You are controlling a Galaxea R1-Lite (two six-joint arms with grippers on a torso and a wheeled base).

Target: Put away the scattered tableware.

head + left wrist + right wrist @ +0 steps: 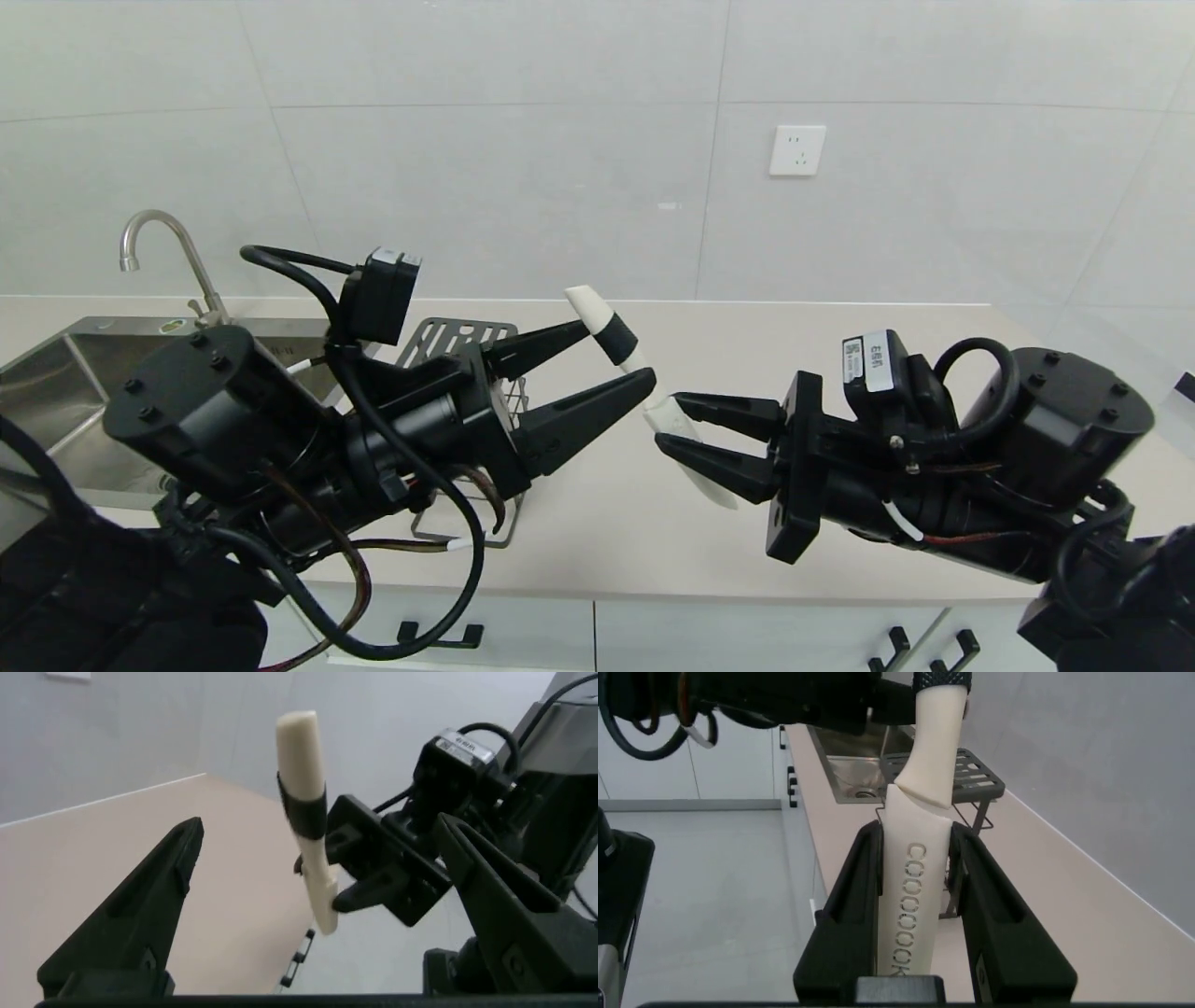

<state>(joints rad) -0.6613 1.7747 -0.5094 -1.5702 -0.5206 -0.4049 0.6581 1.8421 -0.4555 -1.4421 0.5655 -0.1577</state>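
Firmly, right gripper (667,422) clamps smooth cream spatula (915,887), perforated blade.

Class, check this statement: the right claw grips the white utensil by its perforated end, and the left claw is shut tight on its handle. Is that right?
No. The left claw is open, not shut: the left wrist view shows its fingers spread wide either side of the handle of the white utensil. The right claw does grip its perforated end.
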